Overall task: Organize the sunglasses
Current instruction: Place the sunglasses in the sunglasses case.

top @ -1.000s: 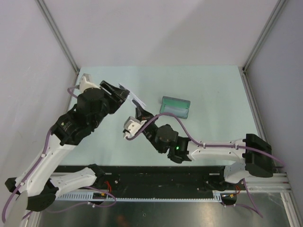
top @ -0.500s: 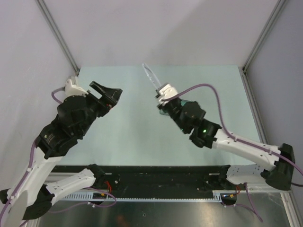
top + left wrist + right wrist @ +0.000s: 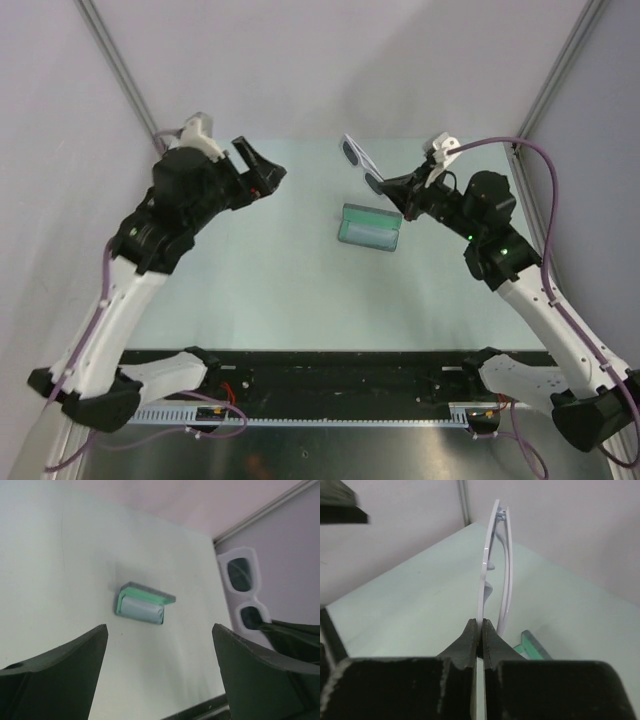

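The white-framed sunglasses with dark lenses hang in the air above the far part of the table, folded. My right gripper is shut on one end of the frame; in the right wrist view the frame edge rises straight up from the closed gripper. In the left wrist view the sunglasses show front-on at the right. My left gripper is open and empty, raised over the far left. The open case, green inside with a pale cloth in it, lies on the table below the sunglasses.
The case also shows in the left wrist view and at the right wrist view's lower right. Grey walls with metal corner posts close the table on three sides. The black base rail runs along the near edge.
My right arm has swung right and back, carrying the sunglasses from the table's middle to above the case. My left arm has risen and moved slightly back, open.
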